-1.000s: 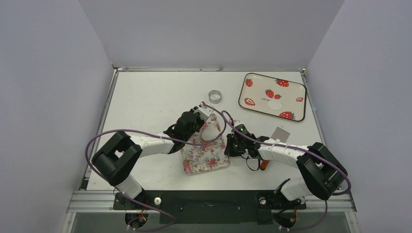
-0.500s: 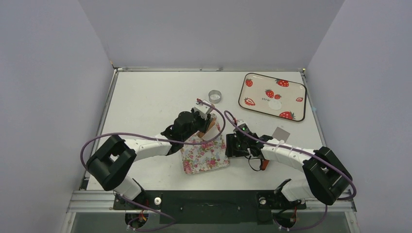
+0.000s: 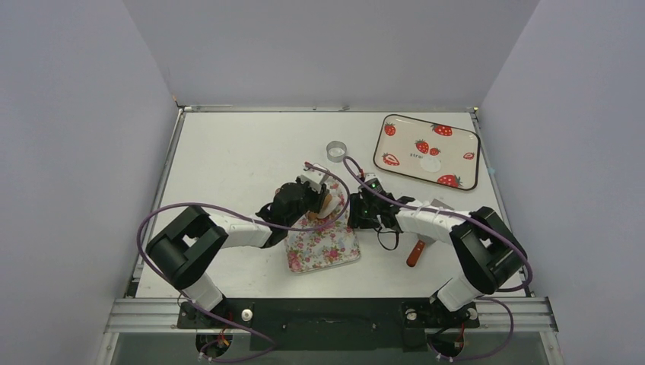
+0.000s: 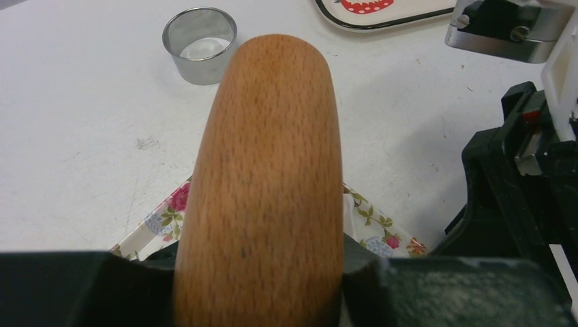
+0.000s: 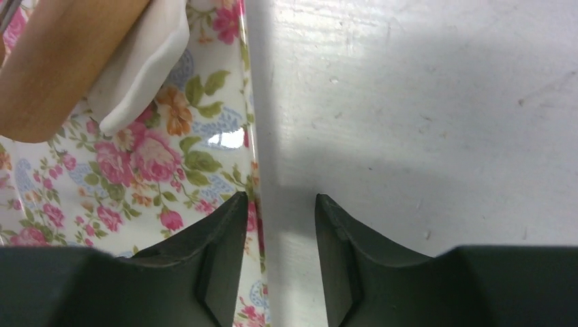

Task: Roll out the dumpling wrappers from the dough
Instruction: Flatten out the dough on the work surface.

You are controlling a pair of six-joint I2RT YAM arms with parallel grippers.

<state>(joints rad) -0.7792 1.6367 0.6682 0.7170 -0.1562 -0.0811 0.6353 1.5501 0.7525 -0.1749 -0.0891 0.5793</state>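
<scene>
Right wrist view: the jaws of your right gripper stand partly apart astride the rim of the floral tray (nothing pinched). Dough lies ahead-left of them, against the wooden roller clamped in the left gripper. Likely the flattening step; next, pinch that rim, then roll.

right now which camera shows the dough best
The right wrist view: the dough is close up, a flattened white patch on the floral tray under the wooden roller. From the top it is at most a tiny pale spot. In the left wrist view the roller hides it.
</scene>
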